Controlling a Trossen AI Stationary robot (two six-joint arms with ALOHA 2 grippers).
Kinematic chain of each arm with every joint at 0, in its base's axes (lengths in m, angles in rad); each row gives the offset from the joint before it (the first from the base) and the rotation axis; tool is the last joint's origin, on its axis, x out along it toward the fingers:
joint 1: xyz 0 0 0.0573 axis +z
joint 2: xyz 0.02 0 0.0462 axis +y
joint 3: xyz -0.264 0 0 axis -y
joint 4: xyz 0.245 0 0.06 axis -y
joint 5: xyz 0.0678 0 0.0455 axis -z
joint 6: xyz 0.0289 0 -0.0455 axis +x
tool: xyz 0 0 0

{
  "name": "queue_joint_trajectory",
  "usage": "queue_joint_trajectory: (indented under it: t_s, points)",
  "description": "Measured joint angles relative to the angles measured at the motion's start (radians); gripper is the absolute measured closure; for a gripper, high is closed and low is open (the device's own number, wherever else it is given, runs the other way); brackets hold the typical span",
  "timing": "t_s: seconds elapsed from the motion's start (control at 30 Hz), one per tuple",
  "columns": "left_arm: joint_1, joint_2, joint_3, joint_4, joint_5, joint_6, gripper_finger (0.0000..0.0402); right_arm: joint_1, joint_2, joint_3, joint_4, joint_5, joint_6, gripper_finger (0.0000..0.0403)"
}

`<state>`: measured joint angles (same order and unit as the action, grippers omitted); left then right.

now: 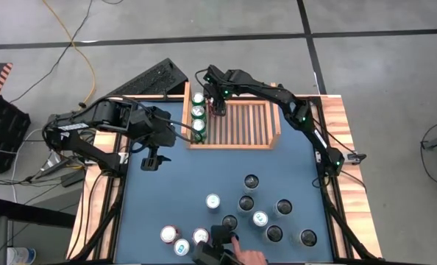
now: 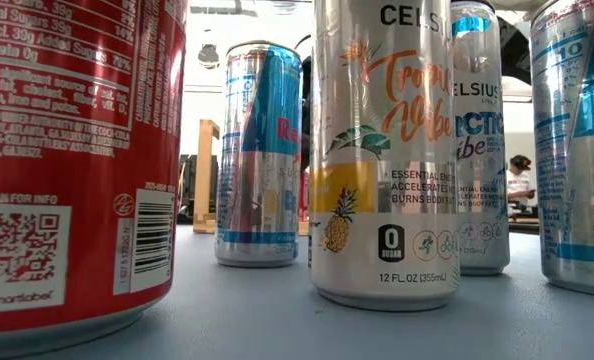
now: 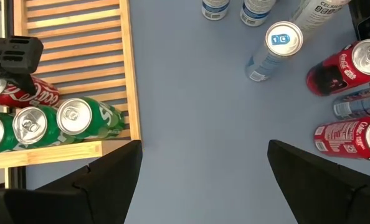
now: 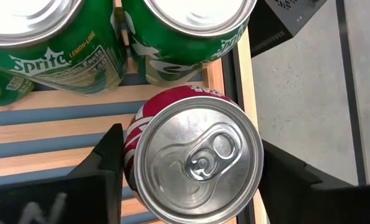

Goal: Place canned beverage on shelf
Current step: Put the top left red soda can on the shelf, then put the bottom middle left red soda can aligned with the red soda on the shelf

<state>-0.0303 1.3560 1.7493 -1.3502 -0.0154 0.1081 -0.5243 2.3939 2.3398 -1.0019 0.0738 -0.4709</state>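
The light-wood shelf (image 1: 233, 145) lies at the table's far side. Three green Sprite cans (image 1: 198, 112) stand in a row along its left wall; they also show in the left wrist view (image 3: 85, 118). My right gripper (image 1: 218, 107) reaches down into the shelf beside them and is shut on a red Coca-Cola can (image 4: 197, 158), which also shows in the left wrist view (image 3: 35, 94). My left gripper (image 1: 154, 158) is open and empty over the blue table, left of the shelf's near corner; its fingers show wide apart in its wrist view (image 3: 203, 180). My right gripper has the red can's side wall (image 4: 130, 140), near the top, pinched between its two fingers (image 4: 110, 158), one on each side. The fingers come from above, pointing down. The can is upright, top up, next to the green cans; whether its base rests on the slats is hidden.
Several upright cans (image 1: 259, 218) stand on the table's near half and fill the low view (image 2: 382, 150). A person's hand (image 1: 249, 258) reaches in at the near edge. A black keyboard-like object (image 1: 148, 79) lies off the far left corner. The shelf's right part (image 1: 251, 121) holds nothing.
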Motion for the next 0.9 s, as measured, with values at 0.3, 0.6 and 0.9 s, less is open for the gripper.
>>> queue_joint_trajectory:
  t_s: [0.3, 0.6, 0.9]
  points:
    - [0.000, 0.000, 0.000, 0.000, 0.000, -0.007, 0.0067, 0.005, 0.000, 0.013, -0.018, -0.001, -0.023, 0.0147]
    - [0.000, 0.000, 0.000, -0.003, -0.008, -0.002, 0.0067, 0.023, -0.143, 0.011, -0.109, 0.002, -0.053, 0.0147]
    - [-0.062, -0.001, -0.010, -0.027, 0.000, -0.094, 0.0067, 0.113, -0.436, 0.013, -0.259, -0.212, 0.038, 0.0147]
